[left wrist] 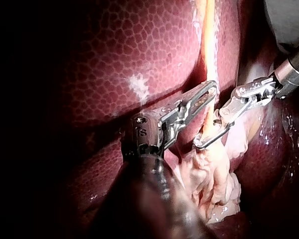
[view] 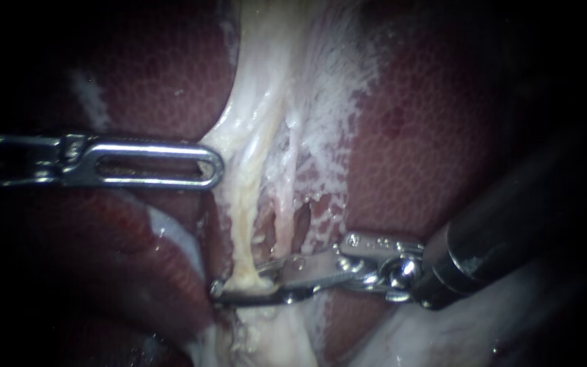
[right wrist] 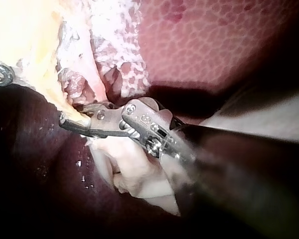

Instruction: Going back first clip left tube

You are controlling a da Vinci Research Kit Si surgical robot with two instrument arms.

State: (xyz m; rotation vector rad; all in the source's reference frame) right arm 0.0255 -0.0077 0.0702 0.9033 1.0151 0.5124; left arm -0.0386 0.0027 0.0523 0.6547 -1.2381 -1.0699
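Backing your right instrument [view: 242, 281] off the left tube [view: 239, 224] is the step in hand. Its jaws stand narrowly apart and straddle the tube low down; no clip shows clearly. Your left instrument [view: 212, 165] has jaws together, tip touching pale tissue [view: 259, 102]. Next, draw straight back along the shaft without snagging the tube.

Endoscope faces the liver [view: 429, 136] closely, head-on; both wrist cameras view obliquely from opposite sides, all sharing the left tube [view: 242, 224].
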